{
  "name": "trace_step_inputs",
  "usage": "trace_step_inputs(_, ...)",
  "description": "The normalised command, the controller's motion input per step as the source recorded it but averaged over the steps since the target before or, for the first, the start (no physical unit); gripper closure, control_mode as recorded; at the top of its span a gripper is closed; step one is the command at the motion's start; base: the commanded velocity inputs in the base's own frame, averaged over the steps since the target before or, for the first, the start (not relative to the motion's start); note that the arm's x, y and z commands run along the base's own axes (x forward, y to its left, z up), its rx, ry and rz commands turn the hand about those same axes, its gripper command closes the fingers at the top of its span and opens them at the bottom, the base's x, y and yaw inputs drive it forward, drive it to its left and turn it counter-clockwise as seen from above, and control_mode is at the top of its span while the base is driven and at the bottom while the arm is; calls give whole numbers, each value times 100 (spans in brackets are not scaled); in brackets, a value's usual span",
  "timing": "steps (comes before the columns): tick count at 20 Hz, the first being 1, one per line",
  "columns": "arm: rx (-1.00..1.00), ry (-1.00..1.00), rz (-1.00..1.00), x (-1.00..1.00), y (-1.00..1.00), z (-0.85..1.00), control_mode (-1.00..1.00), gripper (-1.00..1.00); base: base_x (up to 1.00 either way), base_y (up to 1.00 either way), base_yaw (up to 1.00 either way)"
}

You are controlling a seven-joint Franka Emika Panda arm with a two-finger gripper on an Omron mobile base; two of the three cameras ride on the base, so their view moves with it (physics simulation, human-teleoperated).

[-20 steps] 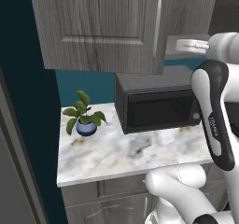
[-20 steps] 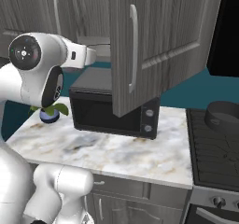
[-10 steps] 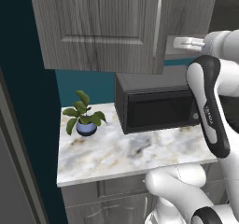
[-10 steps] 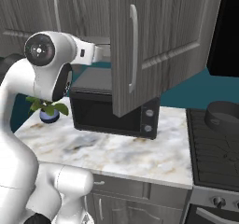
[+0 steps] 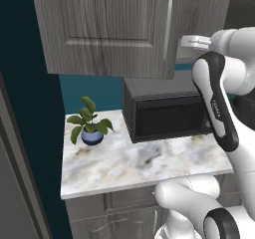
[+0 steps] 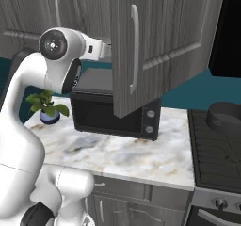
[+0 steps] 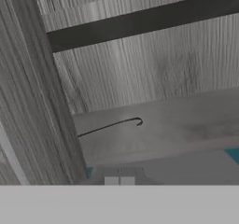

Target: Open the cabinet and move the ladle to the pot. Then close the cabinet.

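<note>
The cabinet (image 6: 160, 41) hangs over the counter with one door swung out toward me, its silver bar handle (image 6: 134, 51) near the door's free edge. My arm reaches up, and its white hand (image 6: 96, 48) goes in behind that edge; from the left the hand (image 5: 195, 41) sits just right of the other door (image 5: 109, 29). Inside, a thin dark curved ladle (image 7: 112, 125) lies on the grey shelf (image 7: 186, 129), ahead of my gripper (image 7: 119, 180), which is shut and empty. The dark pot (image 6: 227, 117) stands on the stove at the right.
A black microwave (image 6: 117, 109) sits on the marble counter (image 6: 122, 152) under the cabinet. A small plant in a blue pot (image 5: 90, 127) stands at the counter's left. The stove (image 6: 219, 149) adjoins the counter on the right. Base cabinets (image 5: 114, 208) run below.
My arm's elbow has swung right and up toward the cabinet. The hand has moved in behind the door's edge, and the gripper stays shut.
</note>
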Motion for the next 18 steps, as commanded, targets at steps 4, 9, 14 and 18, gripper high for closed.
trace_step_inputs(4,2,0,0,17,-21,0,-100,100,0,0,0)
trace_step_inputs(9,3,1,0,10,-17,-4,-100,100,0,0,0)
trace_step_inputs(14,5,0,0,25,-1,-4,-100,100,0,0,0)
trace_step_inputs(18,7,1,0,28,0,-1,-100,100,0,0,0)
